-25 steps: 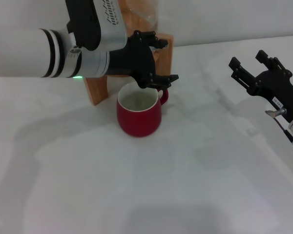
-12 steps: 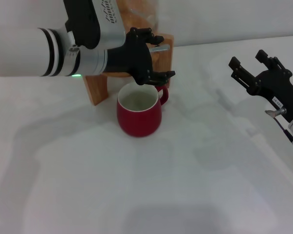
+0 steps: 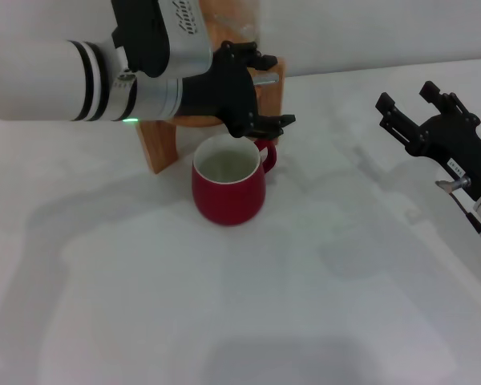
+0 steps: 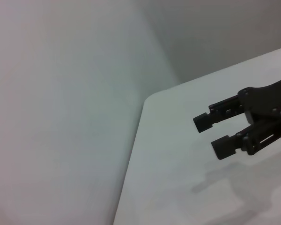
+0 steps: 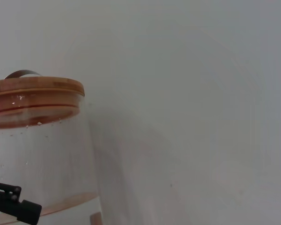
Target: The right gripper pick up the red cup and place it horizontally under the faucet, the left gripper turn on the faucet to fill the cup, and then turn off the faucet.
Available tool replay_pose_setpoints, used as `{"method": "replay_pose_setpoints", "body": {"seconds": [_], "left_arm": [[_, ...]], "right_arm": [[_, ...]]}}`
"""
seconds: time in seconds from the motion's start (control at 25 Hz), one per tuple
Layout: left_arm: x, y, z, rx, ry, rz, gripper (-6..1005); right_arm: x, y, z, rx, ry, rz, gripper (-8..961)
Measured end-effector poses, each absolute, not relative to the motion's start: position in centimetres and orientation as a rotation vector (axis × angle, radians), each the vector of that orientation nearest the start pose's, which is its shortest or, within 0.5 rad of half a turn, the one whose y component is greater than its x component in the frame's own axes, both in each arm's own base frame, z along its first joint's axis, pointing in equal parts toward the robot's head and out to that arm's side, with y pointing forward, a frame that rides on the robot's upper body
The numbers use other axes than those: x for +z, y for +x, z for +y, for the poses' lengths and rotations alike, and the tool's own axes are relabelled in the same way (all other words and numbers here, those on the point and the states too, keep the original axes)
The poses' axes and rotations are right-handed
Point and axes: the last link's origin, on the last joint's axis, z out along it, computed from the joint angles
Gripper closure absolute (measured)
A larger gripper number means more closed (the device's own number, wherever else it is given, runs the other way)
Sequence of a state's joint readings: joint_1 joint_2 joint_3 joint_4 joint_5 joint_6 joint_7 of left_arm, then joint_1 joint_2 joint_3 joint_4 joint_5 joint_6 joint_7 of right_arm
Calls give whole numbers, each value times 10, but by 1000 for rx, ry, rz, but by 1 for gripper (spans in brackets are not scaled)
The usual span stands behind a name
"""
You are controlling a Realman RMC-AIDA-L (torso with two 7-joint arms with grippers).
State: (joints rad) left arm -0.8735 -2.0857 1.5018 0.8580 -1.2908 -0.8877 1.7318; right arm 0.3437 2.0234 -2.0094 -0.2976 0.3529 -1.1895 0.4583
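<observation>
White tabletop (image 3: 224, 305) bears the red cup (image 3: 228, 186); left end effector (image 3: 264, 92) spread, right end effector (image 3: 413, 100) spread.

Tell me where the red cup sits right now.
In the head view, the red cup stands upright on the table, left of centre, just in front of the wooden stand and below the left hand.

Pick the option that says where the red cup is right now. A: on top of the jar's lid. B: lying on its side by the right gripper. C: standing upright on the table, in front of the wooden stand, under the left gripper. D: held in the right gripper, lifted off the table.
C: the red cup stands upright on the table by the wooden stand, the left gripper above it and the right gripper well apart.
</observation>
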Motion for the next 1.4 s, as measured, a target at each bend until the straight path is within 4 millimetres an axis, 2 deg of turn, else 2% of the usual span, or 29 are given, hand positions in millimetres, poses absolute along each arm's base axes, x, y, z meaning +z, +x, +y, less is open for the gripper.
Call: {"method": "replay_pose_setpoints", "body": {"seconds": [0.36,0.68,1.4], "left_arm": [[-81,-72,415,-200,-2742,426,171],[-85,-78,418,-169,-2747,412,172],[-84,-75,425,-171,-2702,412,173]], "right_arm": [[-3,314,324,960,-1699,620,117],[-2,314,324,961,-1698,619,119],[-3,315,323,958,-1698,620,118]]}}
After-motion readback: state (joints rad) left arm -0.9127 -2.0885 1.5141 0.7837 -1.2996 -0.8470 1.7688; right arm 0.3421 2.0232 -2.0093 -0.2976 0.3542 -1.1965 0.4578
